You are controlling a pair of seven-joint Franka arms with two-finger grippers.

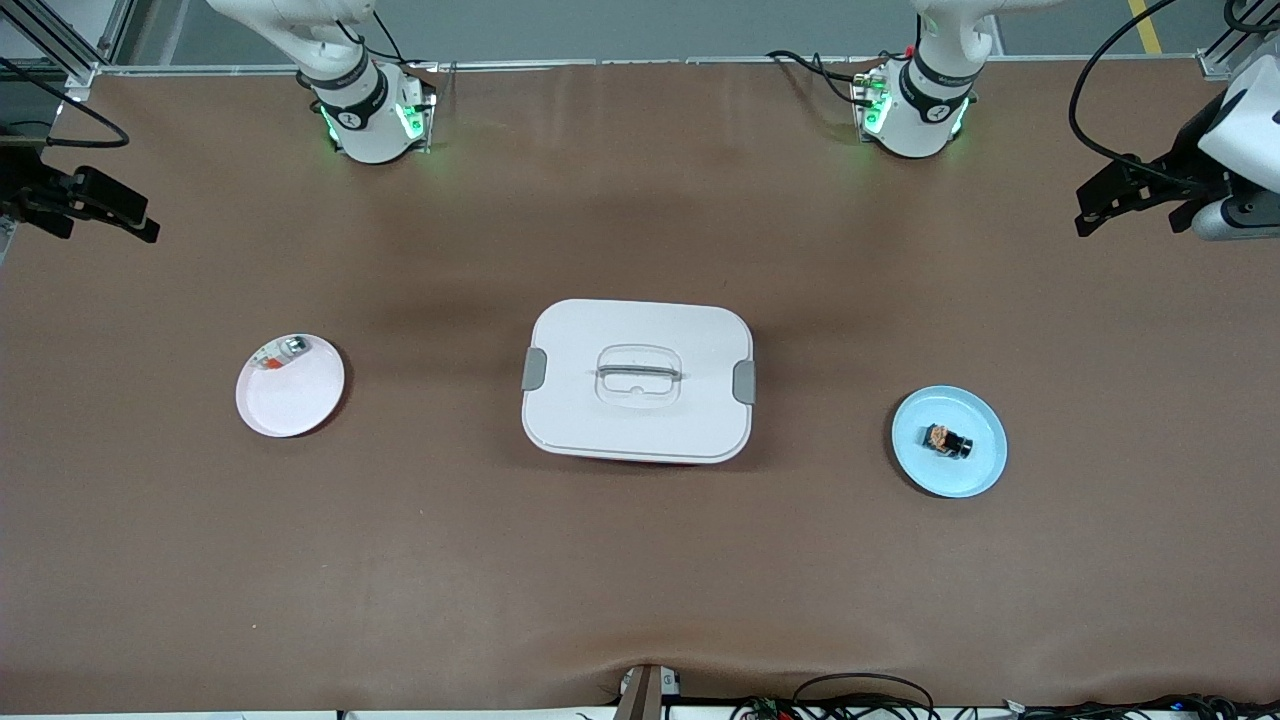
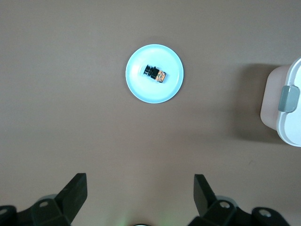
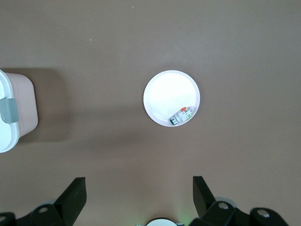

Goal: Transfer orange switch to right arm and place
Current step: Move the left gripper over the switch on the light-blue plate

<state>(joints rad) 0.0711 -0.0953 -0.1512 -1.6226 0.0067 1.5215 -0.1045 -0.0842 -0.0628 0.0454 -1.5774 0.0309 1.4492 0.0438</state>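
Both pincers, left [image 2: 138,195] & right [image 3: 138,197], open, raised at table ends.

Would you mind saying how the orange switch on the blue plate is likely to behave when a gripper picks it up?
The orange switch looks stubby, roughly cylindrical and lying on its side, so it may roll if nudged. It is tiny on the smooth blue plate, so probably light and apt to slide.
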